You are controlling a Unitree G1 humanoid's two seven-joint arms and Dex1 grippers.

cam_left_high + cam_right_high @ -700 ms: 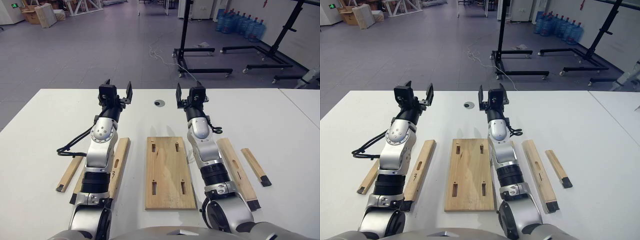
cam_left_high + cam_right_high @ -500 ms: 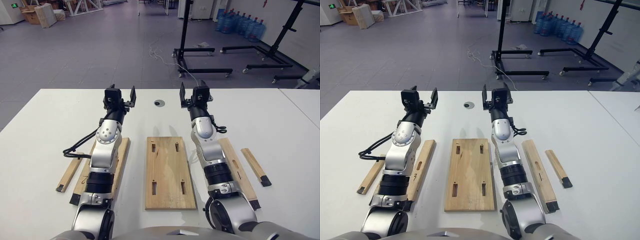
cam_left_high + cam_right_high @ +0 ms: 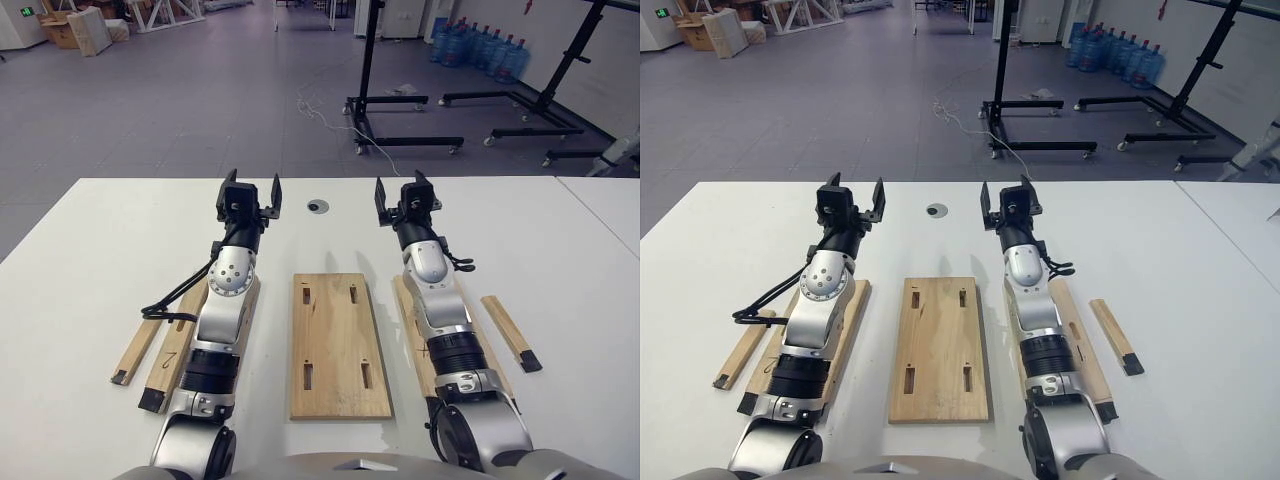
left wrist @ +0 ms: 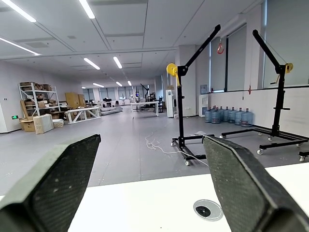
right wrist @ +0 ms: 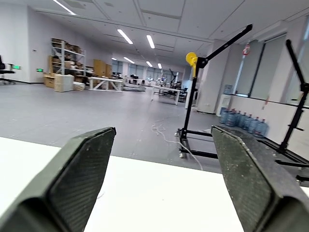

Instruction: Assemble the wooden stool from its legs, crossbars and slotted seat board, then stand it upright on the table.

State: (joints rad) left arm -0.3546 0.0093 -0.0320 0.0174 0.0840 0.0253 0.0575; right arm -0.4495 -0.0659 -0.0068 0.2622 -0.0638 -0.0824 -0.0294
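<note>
L fingers (image 4: 53,188) & R fingers (image 5: 72,169) both spread wide, empty, out past far end of seat board (image 3: 338,345), which lies lengthwise midway btwn them, neither nearer.

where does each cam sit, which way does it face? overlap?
Left eye view: on head, looking forward-down at table and seat board; both arms, left claw, right claw show.
Right eye view: head camera's other eye; same scene and arms.
Left wrist view: left wrist, facing past the table edge into the hall; own open fingers show.
Right wrist view: right wrist, same heading; open fingers.
Shared: eye and left wrist views see the grommet.
</note>
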